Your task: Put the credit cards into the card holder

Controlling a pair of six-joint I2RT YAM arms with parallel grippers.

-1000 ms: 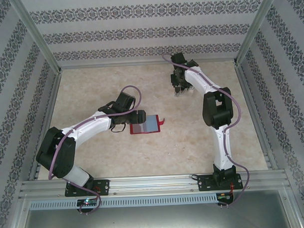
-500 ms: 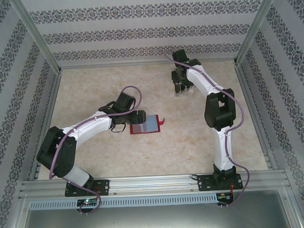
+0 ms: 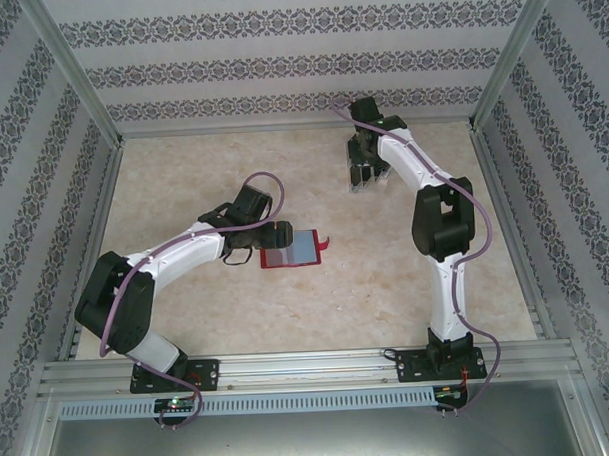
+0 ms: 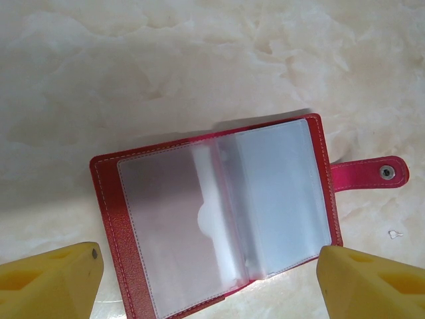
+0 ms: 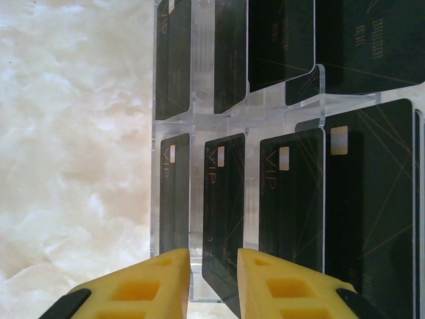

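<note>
Open red wallet [image 4: 174, 219] under left gripper [image 4: 210, 282], jaws wide apart; right gripper [image 5: 214, 266] at far clear rack [image 5: 199, 113], jaws narrowly straddling black card [image 5: 224, 199], grip unclear.

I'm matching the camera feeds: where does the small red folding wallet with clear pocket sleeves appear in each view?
Top external: the red wallet lies open near the table's centre.
Left wrist: it lies open mid-frame, snap tab pointing right, the left gripper's yellow fingers at the lower corners.
Right wrist: aimed at the clear plastic rack of black cards.
Shared landmark: beige marbled tabletop.
</note>
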